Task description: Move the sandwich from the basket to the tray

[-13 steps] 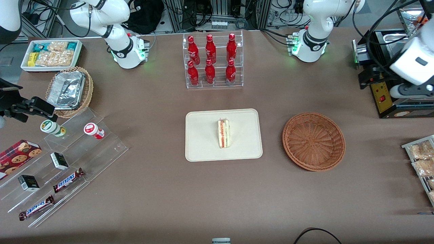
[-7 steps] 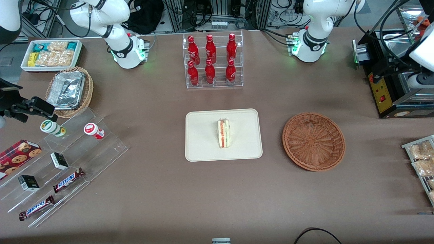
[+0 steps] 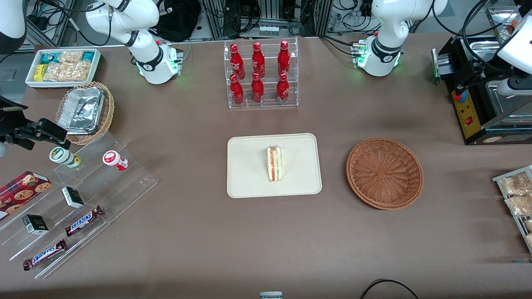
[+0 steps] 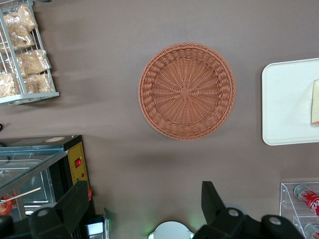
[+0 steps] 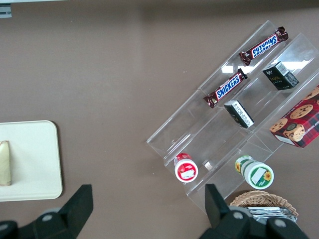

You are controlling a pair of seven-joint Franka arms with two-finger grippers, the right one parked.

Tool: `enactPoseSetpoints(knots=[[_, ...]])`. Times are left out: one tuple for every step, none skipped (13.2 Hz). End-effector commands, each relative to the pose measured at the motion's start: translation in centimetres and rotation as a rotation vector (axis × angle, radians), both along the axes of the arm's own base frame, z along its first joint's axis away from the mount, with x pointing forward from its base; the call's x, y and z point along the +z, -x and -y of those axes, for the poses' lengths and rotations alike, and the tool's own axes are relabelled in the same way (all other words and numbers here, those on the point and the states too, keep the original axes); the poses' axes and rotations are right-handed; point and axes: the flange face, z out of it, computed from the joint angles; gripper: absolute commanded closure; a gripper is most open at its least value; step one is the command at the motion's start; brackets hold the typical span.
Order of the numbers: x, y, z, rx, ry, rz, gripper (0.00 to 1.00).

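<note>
The sandwich [image 3: 274,164], a pale bread wedge with an orange and green stripe, lies on the cream tray [image 3: 249,166] mid-table. The reddish-brown wicker basket [image 3: 384,173] sits beside the tray, toward the working arm's end, with nothing in it. In the left wrist view the basket [image 4: 187,90], the tray's edge [image 4: 286,104] and a sliver of sandwich [image 4: 315,102] show far below. My gripper [image 4: 144,204] is open and empty, high above the table near the black machine, farther from the front camera than the basket.
A clear rack of red bottles [image 3: 259,74] stands farther back than the tray. A black machine with metal trays [image 3: 478,108] and a wire rack of snack packets [image 3: 517,195] fill the working arm's end. A stepped acrylic display [image 3: 75,195], foil-filled tan basket [image 3: 85,110] and white bin [image 3: 62,66] sit toward the parked arm's end.
The left arm has drawn up and away toward its end of the table, over the black machine. Sandwich, tray and basket have not moved.
</note>
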Motion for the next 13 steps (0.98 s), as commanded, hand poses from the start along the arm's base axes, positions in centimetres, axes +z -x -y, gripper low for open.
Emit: enactPoseSetpoints(knots=[[0.0, -1.2, 0.6, -0.002, 0.075, -0.003, 0.0], [-0.2, -1.2, 0.6, -0.002, 0.081, -0.007, 0.0], [-0.4, -1.4, 0.4, 0.0, 0.083, -0.01, 0.0], [-0.4, -1.5, 0.1, 0.005, 0.082, -0.01, 0.0], [-0.4, -1.5, 0.1, 0.005, 0.079, -0.011, 0.0], [-0.4, -1.5, 0.0, 0.004, 0.073, -0.009, 0.0], [-0.4, -1.5, -0.4, 0.009, 0.07, -0.009, 0.0], [-0.4, -1.6, -1.5, 0.028, 0.069, -0.01, 0.0], [-0.4, -1.6, -2.0, 0.039, 0.07, -0.008, 0.0], [-0.4, -1.6, -2.9, 0.06, 0.07, -0.01, 0.0], [-0.5, -1.6, -4.3, 0.087, 0.079, -0.009, 0.0], [-0.5, -1.6, -4.6, 0.092, 0.079, -0.011, 0.0], [-0.5, -1.6, -4.6, 0.093, 0.079, -0.011, 0.0]])
